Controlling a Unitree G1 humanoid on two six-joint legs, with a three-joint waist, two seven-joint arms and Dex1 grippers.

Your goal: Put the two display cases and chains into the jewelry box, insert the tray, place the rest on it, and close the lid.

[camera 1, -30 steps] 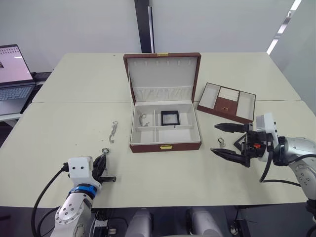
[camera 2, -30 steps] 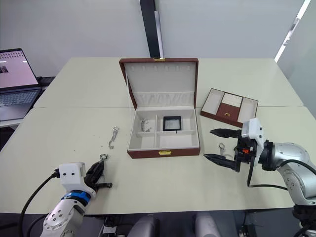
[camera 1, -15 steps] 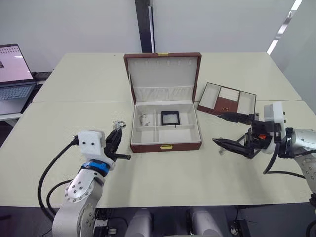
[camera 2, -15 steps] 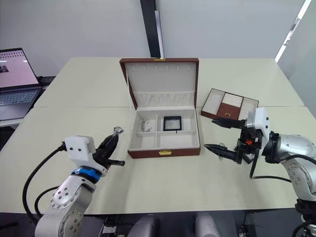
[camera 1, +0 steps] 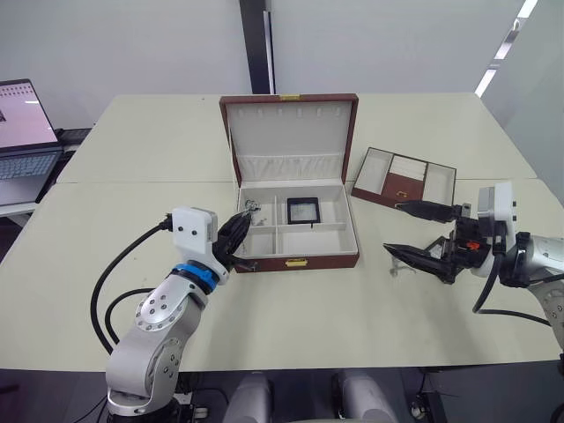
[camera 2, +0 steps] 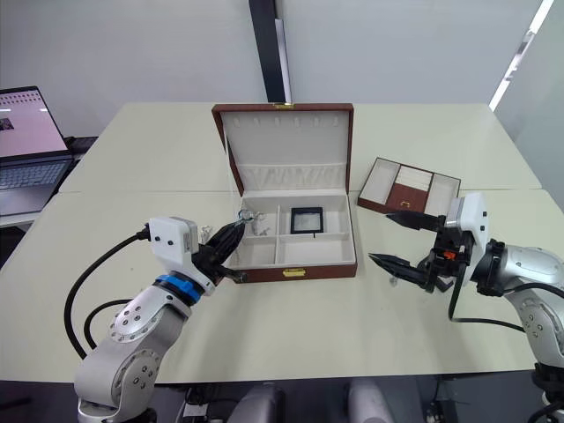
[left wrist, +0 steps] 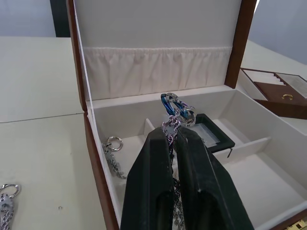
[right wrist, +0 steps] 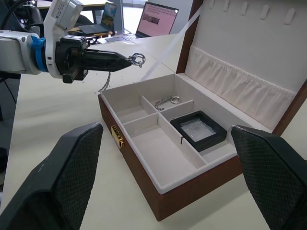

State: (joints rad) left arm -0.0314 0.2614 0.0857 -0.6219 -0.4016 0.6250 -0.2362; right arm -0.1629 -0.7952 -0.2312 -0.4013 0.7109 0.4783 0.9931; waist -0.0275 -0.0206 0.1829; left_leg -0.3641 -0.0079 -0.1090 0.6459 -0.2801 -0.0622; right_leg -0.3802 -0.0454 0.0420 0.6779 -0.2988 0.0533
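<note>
The left gripper (camera 1: 242,220), pinching a chain (left wrist: 176,109), has swung from the lower left to the jewelry box (camera 1: 295,261) at centre, ready to drop it; the right gripper (camera 1: 425,236) waits, spread, beside the tray (camera 1: 405,181).

Left hand (camera 1: 244,217) pinching chain (camera 1: 252,208) (over jewelry box (camera 1: 295,231))

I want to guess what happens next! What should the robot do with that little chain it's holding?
Probably lower it a bit and let go: the left gripper is shut on a chain, above the open jewelry box, where another chain lies.
</note>
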